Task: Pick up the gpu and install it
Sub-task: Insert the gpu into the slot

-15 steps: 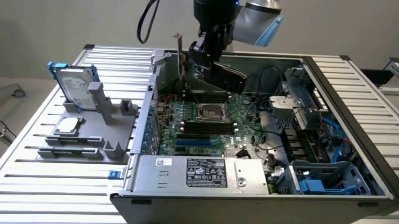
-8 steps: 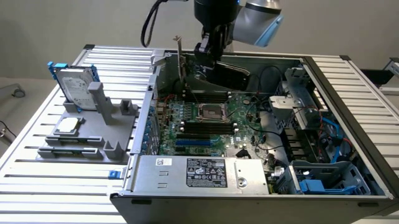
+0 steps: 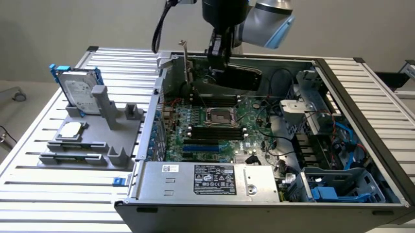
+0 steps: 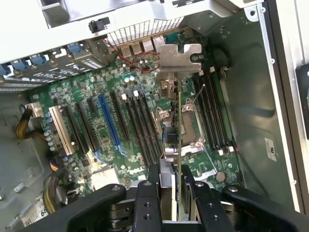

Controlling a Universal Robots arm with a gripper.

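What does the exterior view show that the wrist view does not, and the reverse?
Exterior view: the hard drive and the processor chip on the grey rack. Wrist view: the fingers on either side of the gpu, seen edge-on. Both: the gripper clamped on the gpu, held above the motherboard.

Arm (image 3: 269, 19): rounded silver-grey joint housing with a light blue end cap. The wrist section next to it is black and cylindrical. Black cable (image 3: 155, 31) runs in a loop beside the wrist. Gripper (image 4: 170, 176): matte black throughout. Two blocky fingers (image 4: 147, 198) have small round holes in their faces. Broad black link arms on either side, silver pins at the pivots.
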